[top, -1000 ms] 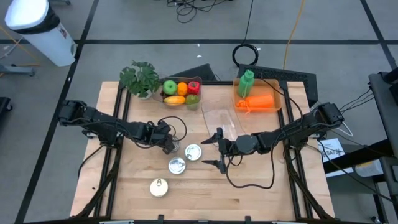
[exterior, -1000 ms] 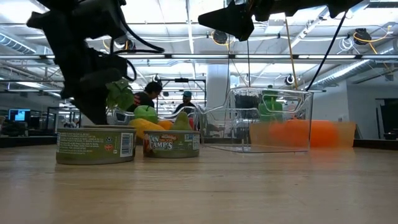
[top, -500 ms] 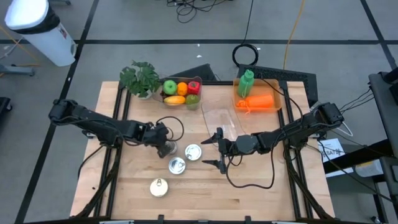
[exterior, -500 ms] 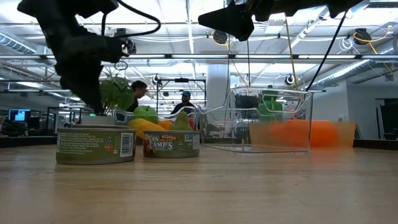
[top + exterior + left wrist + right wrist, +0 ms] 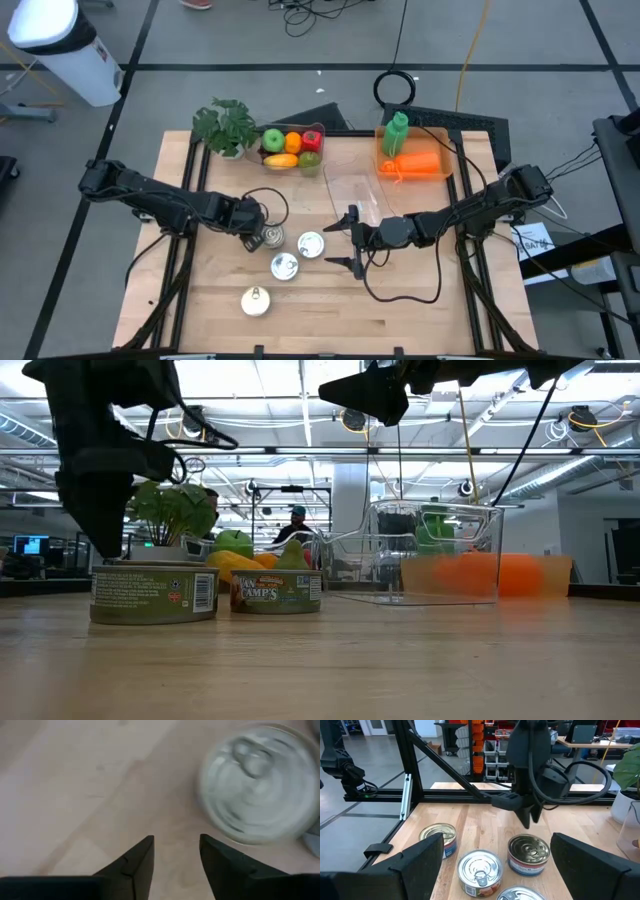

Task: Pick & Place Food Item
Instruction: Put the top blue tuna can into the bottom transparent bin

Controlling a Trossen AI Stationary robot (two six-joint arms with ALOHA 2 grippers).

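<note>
Several silver-topped tin cans stand upright on the wooden table: one (image 5: 270, 237) by the left arm, one (image 5: 311, 244) beside it, one (image 5: 285, 266) and one (image 5: 256, 301) nearer the table's near edge. My left gripper (image 5: 254, 228) (image 5: 176, 850) points down just left of the first can (image 5: 255, 780), its fingers a little apart over bare wood, touching nothing. My right gripper (image 5: 352, 241) hovers wide open right of the cans, which its wrist view shows ahead, with the first can (image 5: 529, 853) under the left arm.
A clear plastic container (image 5: 355, 195) sits mid-table, behind the right gripper. Along the far edge are a potted plant (image 5: 228, 125), a tray of fruit and vegetables (image 5: 291, 148) and an orange bin (image 5: 412, 158) holding a green bottle. Bare wood lies along the near edge.
My left gripper has moved toward the table's left edge, off the spot above the can near it, so that can's top now shows uncovered in the high view. That can has shifted a little left; the other cans and my right arm have stayed in place.
</note>
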